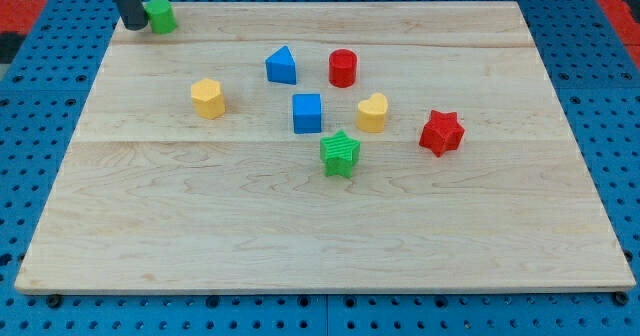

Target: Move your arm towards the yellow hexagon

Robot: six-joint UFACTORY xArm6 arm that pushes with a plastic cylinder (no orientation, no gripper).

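Wooden board [300, 226] was seen with my tip [133, 23], grasping nothing, moving at 11 o'clock against the green block [160, 15]; the yellow hexagon [208, 98], toward 5 o'clock of it, remained unreached.

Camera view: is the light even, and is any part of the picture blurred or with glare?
Camera view: light is soft and even over the wooden board, with no glare; each block, such as the yellow hexagon, casts only a small faint shadow; the blocks look sharp; the rod is cut off by the view's top edge, my tip beside the green block.
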